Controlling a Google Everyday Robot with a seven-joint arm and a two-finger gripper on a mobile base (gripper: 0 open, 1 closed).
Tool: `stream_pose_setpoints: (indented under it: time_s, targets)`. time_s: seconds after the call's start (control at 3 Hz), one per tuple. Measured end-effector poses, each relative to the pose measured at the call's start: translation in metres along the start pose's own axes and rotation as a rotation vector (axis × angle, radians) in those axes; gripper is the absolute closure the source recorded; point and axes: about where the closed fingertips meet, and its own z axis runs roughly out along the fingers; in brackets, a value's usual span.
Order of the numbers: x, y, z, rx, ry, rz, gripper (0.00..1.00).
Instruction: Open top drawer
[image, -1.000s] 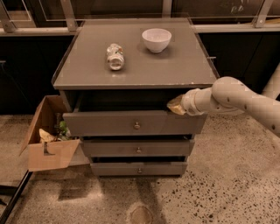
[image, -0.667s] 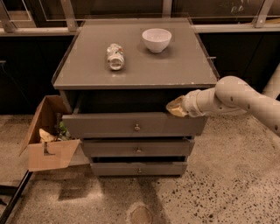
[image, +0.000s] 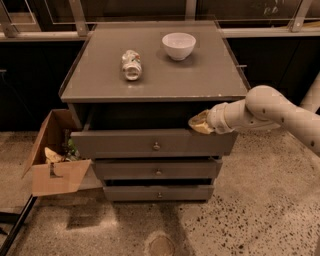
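Note:
The top drawer is a wide matte grey front with a small round metal knob at its centre. It stands pulled out from the grey cabinet, with a dark gap above its front edge. My gripper is on a white arm that comes in from the right. It sits at the drawer's upper right rim, just under the cabinet top. Two shorter drawer fronts lie below, closed or nearly so.
A crushed can and a white bowl sit on the cabinet top. An open cardboard box with scraps stands on the floor left of the cabinet. A metal railing runs behind. The floor is speckled concrete.
The top drawer has come out a little further toward the camera, and my gripper has moved with it, slightly left and down.

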Motion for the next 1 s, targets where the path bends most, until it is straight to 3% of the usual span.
stream_pose_setpoints:
  time_s: [1.0]
  targets:
    - [-0.007, 0.018, -0.006, -0.056, -0.043, 0.003, 1.00]
